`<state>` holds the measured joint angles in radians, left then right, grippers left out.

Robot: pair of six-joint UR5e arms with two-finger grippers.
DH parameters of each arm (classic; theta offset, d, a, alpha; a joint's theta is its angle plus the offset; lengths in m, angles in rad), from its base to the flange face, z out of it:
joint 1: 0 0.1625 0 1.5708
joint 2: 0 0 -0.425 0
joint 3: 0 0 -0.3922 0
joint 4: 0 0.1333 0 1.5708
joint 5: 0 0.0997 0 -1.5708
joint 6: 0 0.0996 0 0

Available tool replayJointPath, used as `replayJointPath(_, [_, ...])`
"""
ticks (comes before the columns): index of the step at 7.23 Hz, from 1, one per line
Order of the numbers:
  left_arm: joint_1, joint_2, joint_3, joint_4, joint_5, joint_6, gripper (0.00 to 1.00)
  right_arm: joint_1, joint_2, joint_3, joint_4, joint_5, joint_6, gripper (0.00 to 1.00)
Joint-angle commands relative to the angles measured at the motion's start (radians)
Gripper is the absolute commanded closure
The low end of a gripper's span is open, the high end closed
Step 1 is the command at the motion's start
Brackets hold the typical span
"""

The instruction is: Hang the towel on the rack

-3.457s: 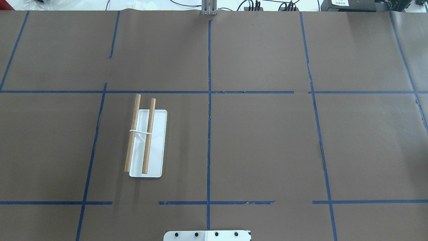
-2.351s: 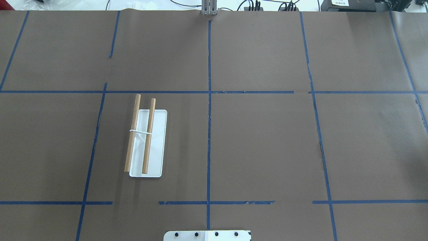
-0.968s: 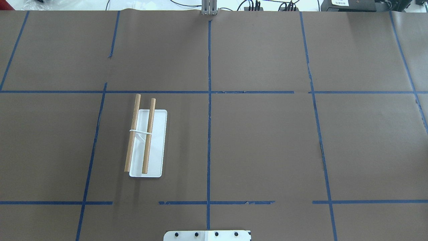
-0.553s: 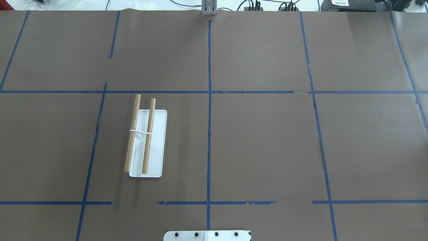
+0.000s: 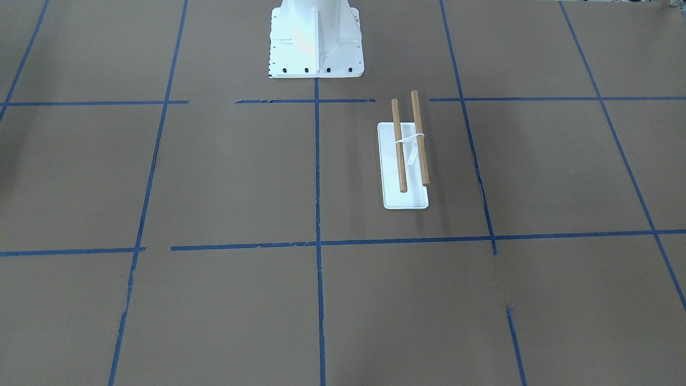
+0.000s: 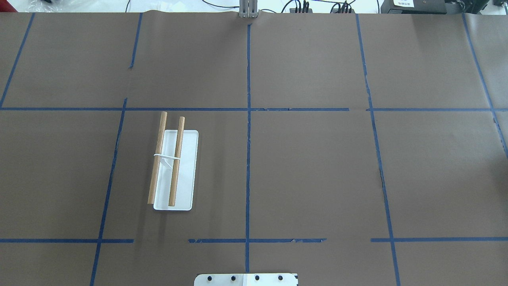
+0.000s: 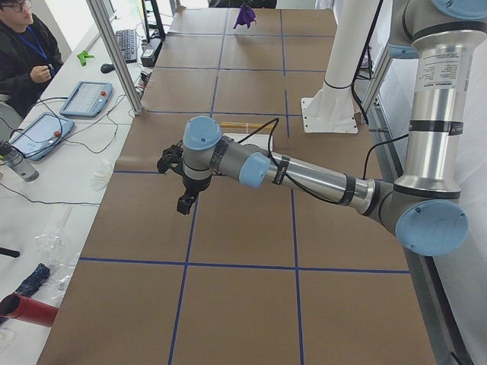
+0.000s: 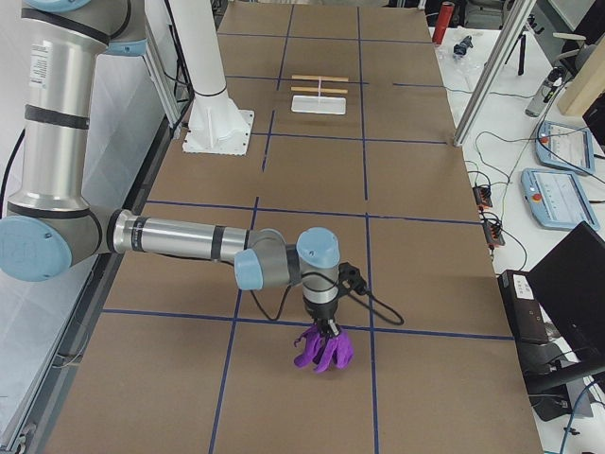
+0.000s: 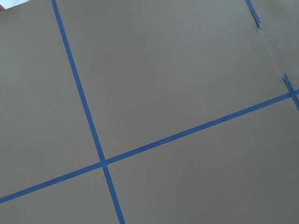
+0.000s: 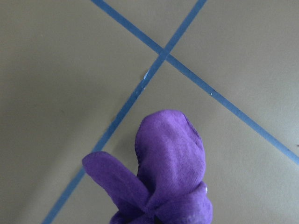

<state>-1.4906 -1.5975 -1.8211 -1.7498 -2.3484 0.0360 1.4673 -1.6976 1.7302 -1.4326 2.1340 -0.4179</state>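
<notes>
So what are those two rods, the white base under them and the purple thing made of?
The rods look like bare wood, with a matte tan surface. The base looks like smooth white plastic or painted metal; hard to say which. The purple towel is thin, soft cloth, showing a fine weave and limp folds.

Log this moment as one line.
towel: purple, held by right end effector | left end effector: far from towel | grip states: left cannot tell, right closed on towel | rack: bare

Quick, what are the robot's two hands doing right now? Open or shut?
Left gripper: cannot tell, it shows only in a side view.
Right gripper: shut, holding the towel.
</notes>
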Motion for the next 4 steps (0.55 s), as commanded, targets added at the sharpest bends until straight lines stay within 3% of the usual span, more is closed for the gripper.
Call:
replayJointPath(1, [0.006, -0.002, -0.004, -0.112, 0.000, -0.022, 0.00, -0.059, 0.166, 0.159, -0.253, 0.029, 0.022, 1.00])
replayJointPath(4, [0.203, -0.117, -0.020, -0.128, -0.034, -0.387, 0.00, -0.256, 0.394, 0.212, -0.246, 0.098, 0.142, 1.00])
